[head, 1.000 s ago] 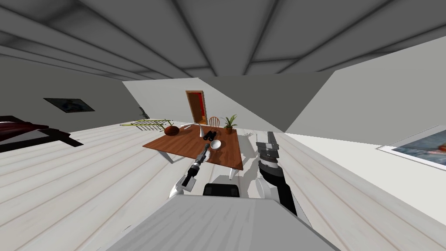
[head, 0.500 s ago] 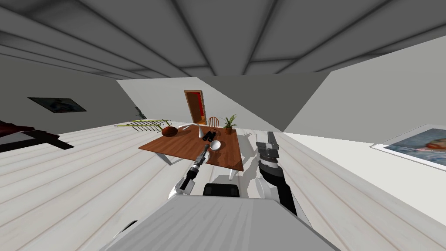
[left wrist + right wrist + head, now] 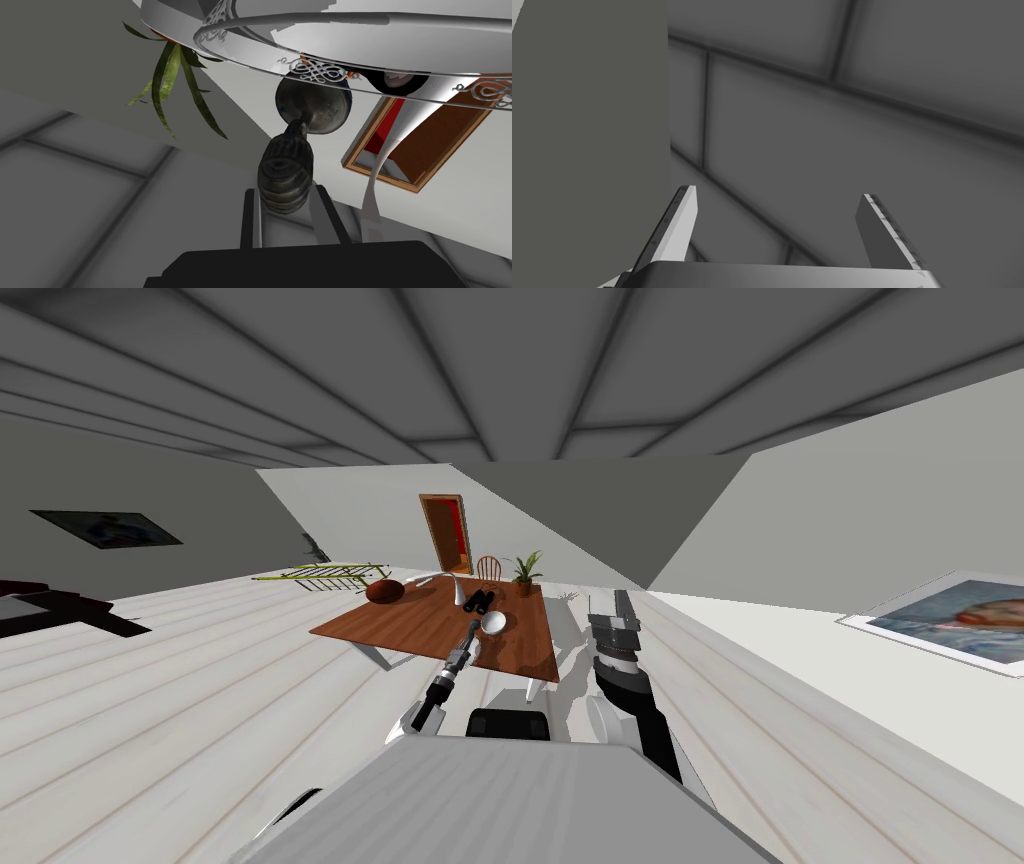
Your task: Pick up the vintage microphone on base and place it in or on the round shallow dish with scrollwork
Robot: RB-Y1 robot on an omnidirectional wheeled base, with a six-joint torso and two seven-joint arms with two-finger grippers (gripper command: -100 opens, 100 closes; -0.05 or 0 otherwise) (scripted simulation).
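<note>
While the left pincer (image 3: 285,191) clamps the ribbed head of the dark grey vintage microphone (image 3: 286,170), its round base sits at the rim of the white round scrollwork dish (image 3: 320,70) on the brown wooden counter (image 3: 400,628); the right pincer (image 3: 777,192) gapes wide.

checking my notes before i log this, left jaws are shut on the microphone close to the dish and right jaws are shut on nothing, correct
Not quite: the right jaws stand open, well apart with nothing between them, as the right wrist view shows. The rest holds: the left jaws are shut on the microphone, close to the dish.
</note>
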